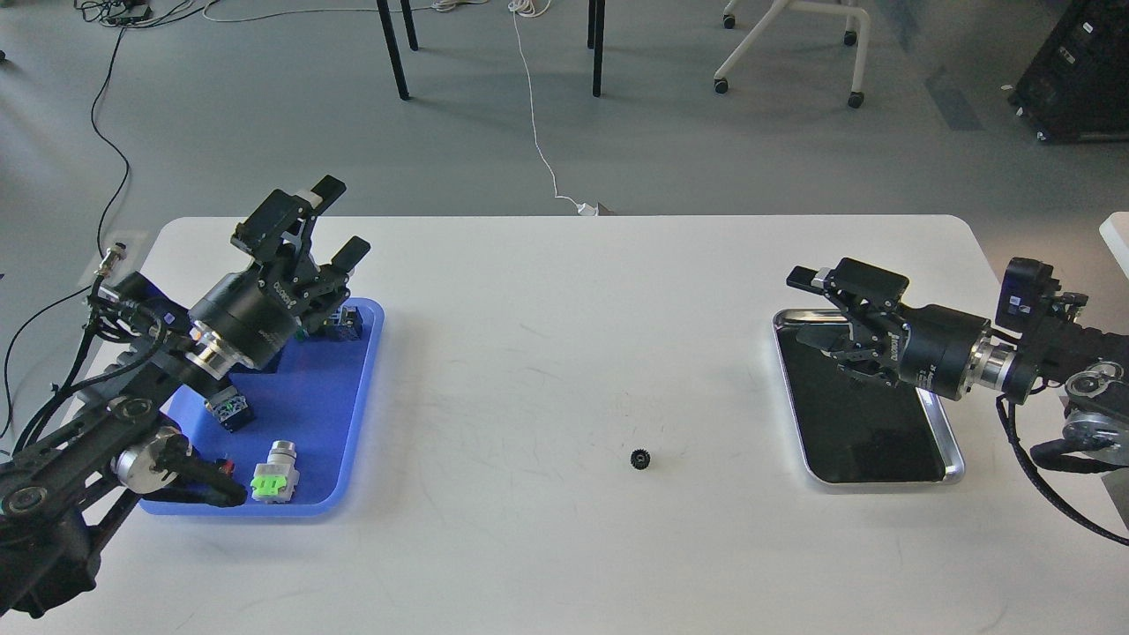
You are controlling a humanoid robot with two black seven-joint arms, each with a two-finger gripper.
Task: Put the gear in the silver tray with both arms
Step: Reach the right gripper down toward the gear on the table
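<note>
A small black gear [640, 459] lies alone on the white table, left of the silver tray [942, 472]. The tray has a dark mirror-like floor and sits at the right. My left gripper [340, 219] is open and empty, raised above the far end of the blue tray, far left of the gear. My right gripper [801, 307] is open and empty, pointing left over the silver tray's far left corner, up and to the right of the gear.
A blue plastic tray [353, 414] at the left holds several parts, among them a grey and green switch [275, 476] and a black block [346, 323]. Chair and table legs stand on the floor beyond the table's far edge.
</note>
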